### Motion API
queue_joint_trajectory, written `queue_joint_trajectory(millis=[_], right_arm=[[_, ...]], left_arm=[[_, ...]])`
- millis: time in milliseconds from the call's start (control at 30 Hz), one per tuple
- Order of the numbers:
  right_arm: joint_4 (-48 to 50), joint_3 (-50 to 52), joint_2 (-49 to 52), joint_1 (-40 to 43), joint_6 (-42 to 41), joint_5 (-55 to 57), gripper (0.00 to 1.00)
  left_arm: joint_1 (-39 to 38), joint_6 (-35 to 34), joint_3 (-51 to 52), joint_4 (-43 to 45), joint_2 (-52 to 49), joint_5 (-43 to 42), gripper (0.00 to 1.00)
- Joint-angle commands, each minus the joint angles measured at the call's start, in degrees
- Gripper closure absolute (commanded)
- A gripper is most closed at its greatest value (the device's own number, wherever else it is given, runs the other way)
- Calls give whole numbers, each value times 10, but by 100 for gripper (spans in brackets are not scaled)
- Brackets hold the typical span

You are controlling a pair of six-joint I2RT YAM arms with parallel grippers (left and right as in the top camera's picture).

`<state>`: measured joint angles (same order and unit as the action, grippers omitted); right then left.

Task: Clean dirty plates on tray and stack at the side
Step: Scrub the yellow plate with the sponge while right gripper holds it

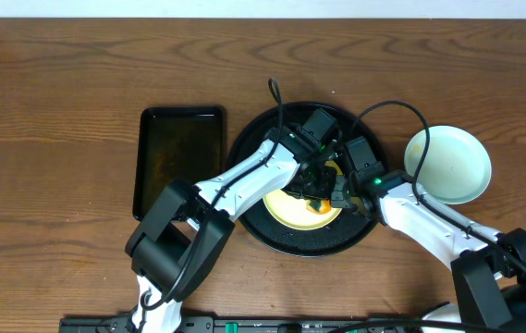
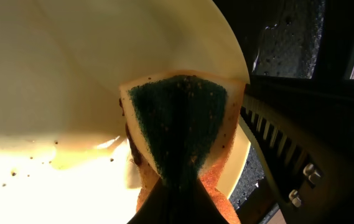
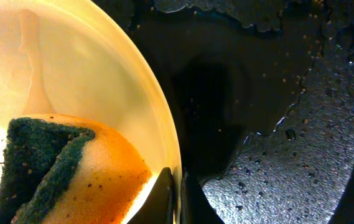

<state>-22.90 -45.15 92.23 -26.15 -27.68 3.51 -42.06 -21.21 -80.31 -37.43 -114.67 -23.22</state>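
Yellow plate [image 1: 286, 211] lies in tray [image 1: 304, 244], wet, stiff, likely light & slippery; right gripper [image 3: 178, 190] pinched on its rim, the best hold; left gripper [image 2: 177, 186] clamps soft sponge [image 2: 177, 118] against plate face.

We looked straight down on the whole surface [image 1: 59, 74] from overhead; both wrist views sat close over one yellow plate [image 2: 71, 62] and sponge [image 2: 177, 118].

Counter: dark brown wood [image 1: 50, 111], with the grain and plank seams running left to right. It fills nearly the whole overhead view.
Far edge: a thin pale strip [image 1: 355, 7] runs along the top beyond the counter. I cannot tell whether it is wall or floor.
Light: soft and even from above, leaving a faint sheen on the wood.
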Motion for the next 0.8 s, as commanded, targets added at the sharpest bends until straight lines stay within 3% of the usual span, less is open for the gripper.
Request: queue_joint_trajectory(millis=[0,767], right_arm=[[-4,3,-2,-8,0,10,99],[-6,3,-2,-8,-2,10,99]], left_arm=[[-5,-5,4,4,-32,4,93],[37,-5,3,4,-5,20,93]])
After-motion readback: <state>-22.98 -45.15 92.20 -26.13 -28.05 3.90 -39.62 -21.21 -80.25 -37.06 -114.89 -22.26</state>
